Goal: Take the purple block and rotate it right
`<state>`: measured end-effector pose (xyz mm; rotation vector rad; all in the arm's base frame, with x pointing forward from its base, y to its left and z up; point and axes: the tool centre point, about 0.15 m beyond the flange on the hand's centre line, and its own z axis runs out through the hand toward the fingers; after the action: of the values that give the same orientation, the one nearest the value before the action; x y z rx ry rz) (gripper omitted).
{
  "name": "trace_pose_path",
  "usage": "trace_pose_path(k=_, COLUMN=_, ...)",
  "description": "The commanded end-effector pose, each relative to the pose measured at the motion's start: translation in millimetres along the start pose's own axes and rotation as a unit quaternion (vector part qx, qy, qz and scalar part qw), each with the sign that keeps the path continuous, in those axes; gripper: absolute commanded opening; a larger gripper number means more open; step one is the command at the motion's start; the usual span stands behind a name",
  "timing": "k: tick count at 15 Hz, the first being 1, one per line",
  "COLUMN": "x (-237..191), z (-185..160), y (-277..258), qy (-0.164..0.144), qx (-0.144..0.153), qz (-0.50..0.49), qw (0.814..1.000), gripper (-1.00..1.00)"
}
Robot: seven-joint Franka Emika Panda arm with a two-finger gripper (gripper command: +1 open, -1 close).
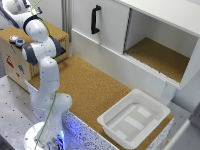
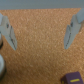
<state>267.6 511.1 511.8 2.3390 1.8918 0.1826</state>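
The small purple block (image 2: 75, 79) shows only as a dark violet sliver at the border of the wrist view, lying on the cork-topped box (image 1: 95, 90); in the exterior view I cannot find it (it seems to be hidden behind the arm or too small to resolve), so its place relative to the box's edges cannot be told. Judging by its flat, square-cornered look, it is probably a rigid, light block that will neither deform nor break; the cork beneath should keep it from sliding, and 2 opposite flat sides would be the sensible faces to pinch so it turns with the wrist. The white Franka arm (image 1: 42, 60) stands at the worktop's corner nearest the brown cardboard box (image 1: 20, 55), folded high, its wrist end at the top left of the exterior view. In the wrist view the grey 2-finger gripper (image 2: 39, 36) has its jaws spread wide, holding nothing, with bare cork between them and the block off to 1 side. A white rectangular plastic tray (image 1: 134, 117) sits at the worktop's near right corner, in front of the white cabinet (image 1: 150, 35).
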Motion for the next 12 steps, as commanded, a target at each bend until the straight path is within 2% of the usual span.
trace_pose_path(k=1, x=-58, z=56, y=39, qy=0.112, qx=0.040, qz=-0.064, qw=0.991, gripper=1.00)
trace_pose_path(k=5, x=-70, z=79, y=51, qy=0.142, qx=0.044, qz=-0.085, qw=0.985, gripper=1.00)
trace_pose_path(k=8, x=-72, z=102, y=58, qy=0.136, qx=0.047, qz=-0.096, qw=0.985, gripper=1.00)
trace_pose_path(k=12, x=-74, z=106, y=56, qy=0.133, qx=0.050, qz=-0.108, qw=0.984, gripper=1.00)
